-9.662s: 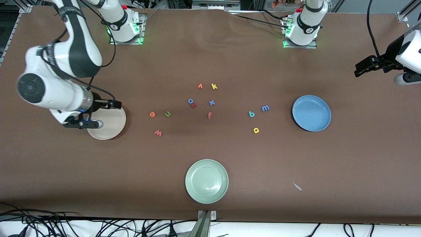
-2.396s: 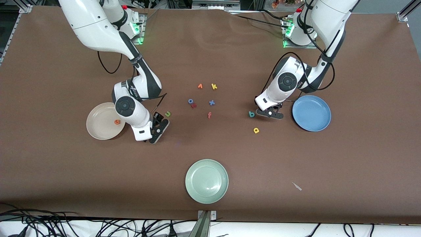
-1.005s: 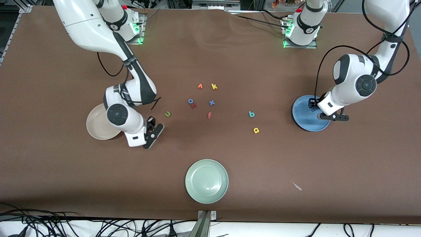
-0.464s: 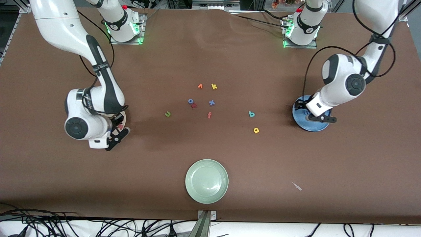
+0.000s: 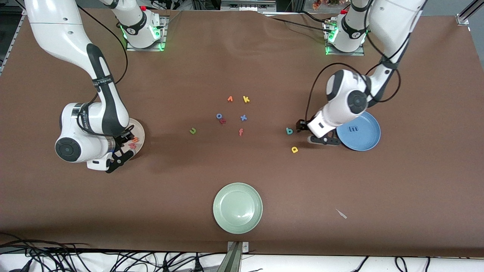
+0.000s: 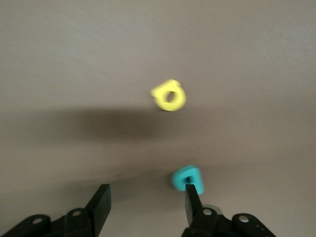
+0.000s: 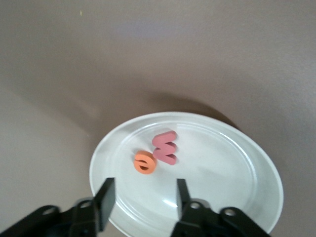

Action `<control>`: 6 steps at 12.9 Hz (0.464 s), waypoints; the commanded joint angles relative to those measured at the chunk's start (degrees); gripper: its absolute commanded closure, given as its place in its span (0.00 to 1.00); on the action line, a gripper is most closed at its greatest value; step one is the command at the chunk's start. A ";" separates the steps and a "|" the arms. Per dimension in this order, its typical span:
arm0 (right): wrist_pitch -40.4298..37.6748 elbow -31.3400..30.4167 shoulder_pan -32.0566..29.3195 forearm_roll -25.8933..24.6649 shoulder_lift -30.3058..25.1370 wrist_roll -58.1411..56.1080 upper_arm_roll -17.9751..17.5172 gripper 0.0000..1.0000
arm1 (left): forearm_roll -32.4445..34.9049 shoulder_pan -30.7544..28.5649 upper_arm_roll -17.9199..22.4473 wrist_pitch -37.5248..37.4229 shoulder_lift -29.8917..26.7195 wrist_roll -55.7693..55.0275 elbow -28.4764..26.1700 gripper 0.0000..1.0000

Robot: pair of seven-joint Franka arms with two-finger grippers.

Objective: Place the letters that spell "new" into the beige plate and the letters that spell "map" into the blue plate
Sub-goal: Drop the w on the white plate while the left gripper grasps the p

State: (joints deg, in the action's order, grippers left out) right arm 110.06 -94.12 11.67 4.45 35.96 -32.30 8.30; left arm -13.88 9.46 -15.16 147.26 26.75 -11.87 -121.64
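Observation:
The beige plate point(image 5: 140, 131) point(image 7: 237, 163) holds the orange "e" point(image 5: 135, 139) point(image 7: 145, 163) and the pinkish-red "w" point(image 5: 132, 145) point(image 7: 165, 147), lying side by side. My right gripper point(image 5: 124, 148) point(image 7: 143, 196) hangs open and empty over that plate. The green "n" point(image 5: 193, 131) lies on the table. The blue "m" point(image 5: 354, 129) lies in the blue plate point(image 5: 368, 141). My left gripper point(image 5: 308, 133) point(image 6: 146, 200) is open, low over the table, one finger beside the teal letter point(image 5: 289, 131) point(image 6: 187, 177). The yellow letter point(image 5: 294, 150) point(image 6: 169, 96) lies apart from it.
Mid-table lie a yellow "k" point(image 5: 246, 99), an orange-red letter point(image 5: 230, 99), a blue "o" point(image 5: 219, 116) touching a red letter point(image 5: 223, 121), a blue "x" point(image 5: 243, 118) and an "f" point(image 5: 241, 132). A pale green plate point(image 5: 237, 207) sits nearest the front camera.
My right gripper opened over the beige plate and the "w" now lies there. My left arm swung from the blue plate, leaving the "m" there, to the teal letter.

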 commanded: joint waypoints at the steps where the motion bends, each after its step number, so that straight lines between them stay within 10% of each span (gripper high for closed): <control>1: -1.25 -0.81 1.25 0.82 -2.64 10.98 -1.95 0.00 | -1.06 4.94 0.66 1.19 2.69 -8.66 1.94 0.31; 6: 5.92 -4.65 1.33 0.73 -5.36 38.22 -11.09 0.00 | -0.53 6.01 0.92 2.60 3.23 -9.22 1.85 0.34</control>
State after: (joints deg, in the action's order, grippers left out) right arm 111.58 -94.51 13.25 4.72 33.21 -2.05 -0.14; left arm -13.88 15.24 -14.88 149.65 29.59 -21.52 -120.68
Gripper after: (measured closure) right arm 0.000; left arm 0.313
